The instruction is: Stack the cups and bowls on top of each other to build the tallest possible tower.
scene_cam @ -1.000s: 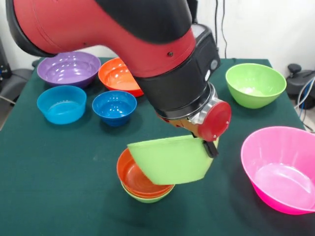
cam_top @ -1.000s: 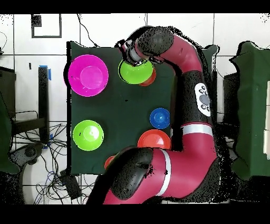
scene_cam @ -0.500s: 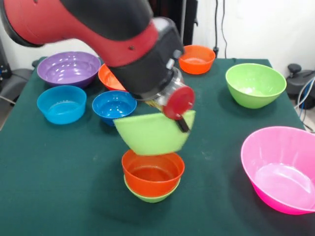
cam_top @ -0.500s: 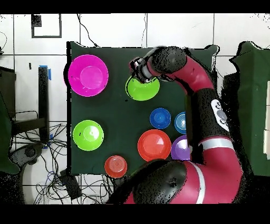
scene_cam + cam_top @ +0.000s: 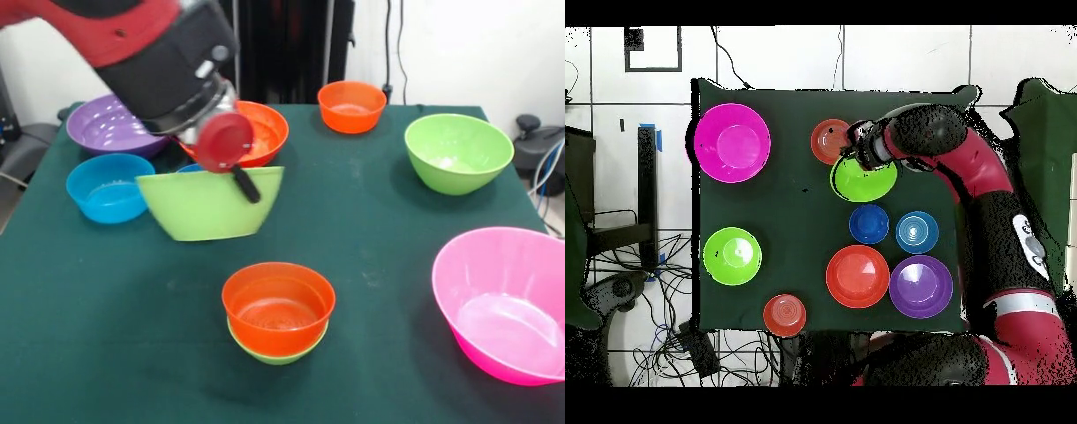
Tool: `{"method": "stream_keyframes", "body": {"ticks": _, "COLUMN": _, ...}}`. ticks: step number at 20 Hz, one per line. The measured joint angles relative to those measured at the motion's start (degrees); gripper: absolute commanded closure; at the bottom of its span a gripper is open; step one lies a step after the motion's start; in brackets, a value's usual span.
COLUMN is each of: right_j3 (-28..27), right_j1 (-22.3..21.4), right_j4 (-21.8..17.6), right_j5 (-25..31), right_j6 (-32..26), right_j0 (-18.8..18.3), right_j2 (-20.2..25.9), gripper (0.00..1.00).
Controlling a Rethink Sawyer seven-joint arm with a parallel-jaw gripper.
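My gripper [image 5: 246, 185] is shut on the rim of a lime green bowl [image 5: 207, 208] and holds it in the air, left of and behind the tower. A black finger [image 5: 244, 184] lies across the bowl's rim. The tower [image 5: 278, 307] is an orange bowl nested in a small green bowl, near the table's front. In the overhead view the held bowl [image 5: 863, 181] hangs beside the tower [image 5: 830, 140], not over it, with the gripper [image 5: 856, 157] at its rim.
On the table stand a large orange bowl [image 5: 265, 131], a small orange bowl [image 5: 351, 106], a lime green bowl [image 5: 457, 152], a big pink bowl [image 5: 501, 300], a purple bowl [image 5: 101, 124] and a light blue bowl [image 5: 106, 187]. A dark blue bowl [image 5: 868, 224] shows overhead.
The arm has carried the lime green bowl from just above the tower to the left and back in the front view. The tower now stands uncovered.
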Motion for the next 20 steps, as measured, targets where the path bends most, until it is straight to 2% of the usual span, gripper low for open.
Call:
{"method": "stream_keyframes", "body": {"ticks": 6, "right_j3": -6.6, "right_j1": 1.75, "right_j4": -1.03, "right_j5": 2.91, "right_j6": 0.0, "right_j0": 0.31, "right_j2": 0.02, "gripper": 1.0}}
{"method": "stream_keyframes", "body": {"ticks": 8, "right_j3": -13.53, "right_j1": 4.46, "right_j4": -1.17, "right_j5": 7.42, "right_j6": 0.0, "right_j0": 1.29, "right_j2": 0.11, "gripper": 1.0}}
{"method": "stream_keyframes", "body": {"ticks": 10, "right_j3": -17.33, "right_j1": 6.11, "right_j4": -1.4, "right_j5": 10.02, "right_j6": 0.0, "right_j0": 1.81, "right_j2": 0.23, "gripper": 1.0}}
{"method": "stream_keyframes", "body": {"ticks": 12, "right_j3": -24.54, "right_j1": 9.49, "right_j4": -2.14, "right_j5": 14.78, "right_j6": 0.0, "right_j0": 2.71, "right_j2": 0.77, "gripper": 1.0}}
{"method": "stream_keyframes", "body": {"ticks": 13, "right_j3": -32.0, "right_j1": 13.3, "right_j4": -3.37, "right_j5": 19.67, "right_j6": 0.0, "right_j0": 3.38, "right_j2": 2.22, "gripper": 1.0}}
{"method": "stream_keyframes", "body": {"ticks": 16, "right_j3": -40.35, "right_j1": 17.95, "right_j4": -5.85, "right_j5": 25.03, "right_j6": 0.0, "right_j0": 3.72, "right_j2": 5.18, "gripper": 1.0}}
{"method": "stream_keyframes", "body": {"ticks": 17, "right_j3": -41.43, "right_j1": 18.58, "right_j4": -6.33, "right_j5": 25.69, "right_j6": 0.0, "right_j0": 3.72, "right_j2": 5.71, "gripper": 1.0}}
{"method": "stream_keyframes", "body": {"ticks": 18, "right_j3": -43.91, "right_j1": 20.07, "right_j4": -7.72, "right_j5": 27.28, "right_j6": 0.0, "right_j0": 3.67, "right_j2": 7.11, "gripper": 1.0}}
{"method": "stream_keyframes", "body": {"ticks": 19, "right_j3": -47.84, "right_j1": 22.56, "right_j4": -10.88, "right_j5": 29.79, "right_j6": 0.0, "right_j0": 3.4, "right_j2": 10.15, "gripper": 1.0}}
{"method": "stream_keyframes", "body": {"ticks": 20, "right_j3": -48.84, "right_j1": 23.24, "right_j4": -12.1, "right_j5": 30.47, "right_j6": 0.0, "right_j0": 3.25, "right_j2": 11.3, "gripper": 1.0}}
